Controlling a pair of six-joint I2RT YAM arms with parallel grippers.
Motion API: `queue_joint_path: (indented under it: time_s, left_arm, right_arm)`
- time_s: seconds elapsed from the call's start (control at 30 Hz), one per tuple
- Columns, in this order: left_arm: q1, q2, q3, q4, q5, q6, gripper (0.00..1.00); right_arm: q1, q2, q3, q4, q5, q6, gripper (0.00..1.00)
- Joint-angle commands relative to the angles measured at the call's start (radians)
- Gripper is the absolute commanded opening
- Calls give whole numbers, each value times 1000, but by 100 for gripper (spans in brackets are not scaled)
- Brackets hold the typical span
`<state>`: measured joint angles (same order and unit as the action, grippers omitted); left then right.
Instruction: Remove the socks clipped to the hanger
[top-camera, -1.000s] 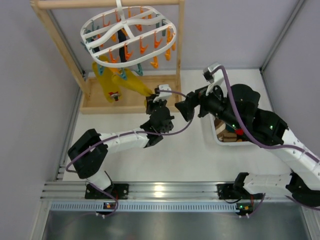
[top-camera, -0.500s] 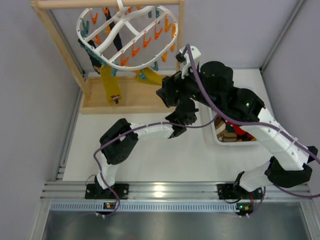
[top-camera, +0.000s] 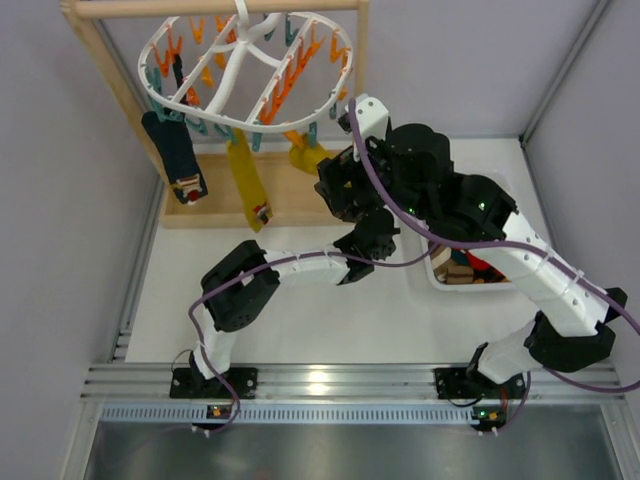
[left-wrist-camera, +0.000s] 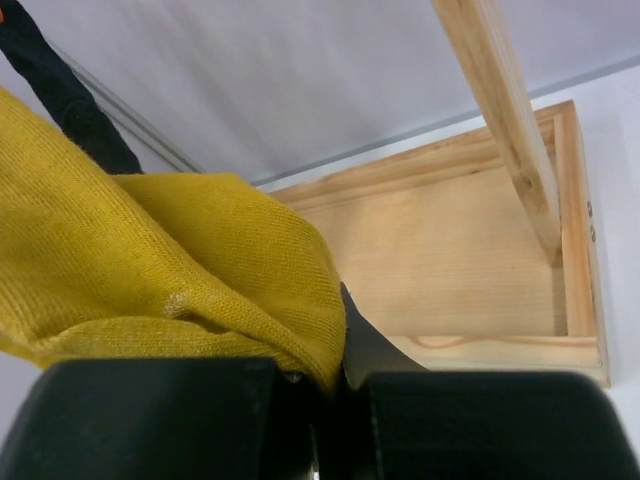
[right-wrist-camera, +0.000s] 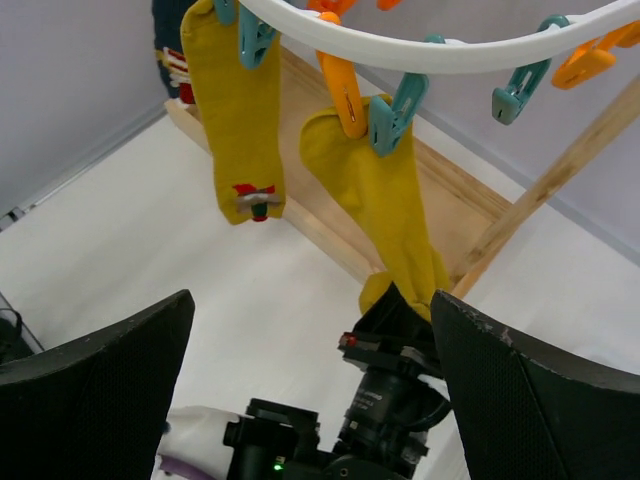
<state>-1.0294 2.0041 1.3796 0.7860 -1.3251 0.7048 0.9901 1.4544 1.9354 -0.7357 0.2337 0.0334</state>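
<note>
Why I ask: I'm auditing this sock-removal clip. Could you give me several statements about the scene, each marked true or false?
1. The left gripper is shut on the lower end of a mustard yellow fabric sock. True.
2. That sock has come off the white plastic ring hanger. False: an orange clip and a teal clip hold its top.
3. The right gripper is open and holds nothing. True.
4. The second mustard yellow sock is unclipped. False: it hangs clipped to the hanger.
5. A dark navy sock hangs from the hanger. True.
</note>
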Motion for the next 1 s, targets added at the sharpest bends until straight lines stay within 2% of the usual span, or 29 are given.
queue_joint_path:
  time_s: [0.0,0.17,0.4,0.6,0.87,0.97]
  left_arm:
    - [-15,-87,-30,42,-29,-41,0]
    - [-37,-103,-45,42,-48,-44,0]
    - [-73,-103,-59,42,-52,-51,0]
    - [-90,-114,-71,42,-52,-53,0]
    - [-89,-151,-100,42,-33,-62,0]
    - [-84,-160,-102,42,-34,-62,0]
  right_arm:
    - [-24,17,5,-36,42,-73,95]
    - [-88,93,11,-64,-20,-113,88]
    - [-122,156,-41,-1,-50,-171,84]
    - [-125,215,-33,10,9,-217,70]
    - [-128,164,-136,45,6,-219,68]
    - [-127,149,-170,55,7,-228,63]
